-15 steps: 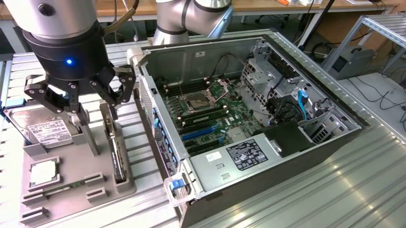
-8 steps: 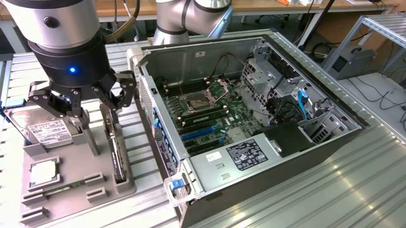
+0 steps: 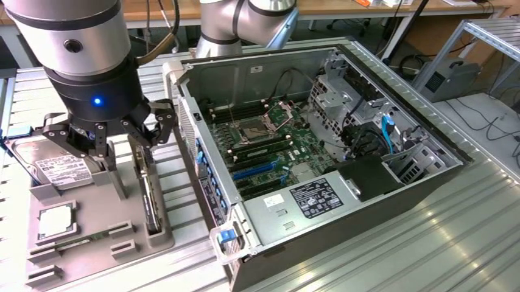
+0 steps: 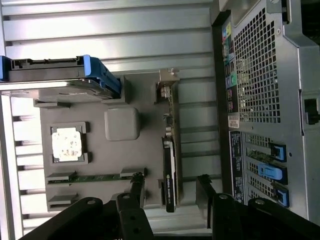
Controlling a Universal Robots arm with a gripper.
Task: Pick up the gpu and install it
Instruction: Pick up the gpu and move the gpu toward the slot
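Here is the gripper [image 3: 126, 149], hanging over the grey tray [image 3: 94, 210] at about nine o'clock from the open computer case [image 3: 382, 201] in the exterior view. Its fingers [image 3: 102, 155] are spread wide, closed on nothing.

The gpu [image 3: 150, 191] stands on its long edge in the tray's slot, on the side nearest the case. From the wrist view the card [image 4: 170, 150] runs straight in between the two fingers [image 4: 136, 192], with daylight on either side (no contact that I can make out), and its silver bracket [image 4: 167, 86] is at the far end.

At ten o'clock from the card in the exterior view lies the hard drive [image 3: 55, 165] with its white label. At about eight o'clock sits a square processor chip [image 3: 55, 220], with a thin memory stick [image 3: 81, 238] just in front of it. Inside the case the motherboard [image 3: 260, 143] lies bare, blue slots [image 3: 256, 173] showing.
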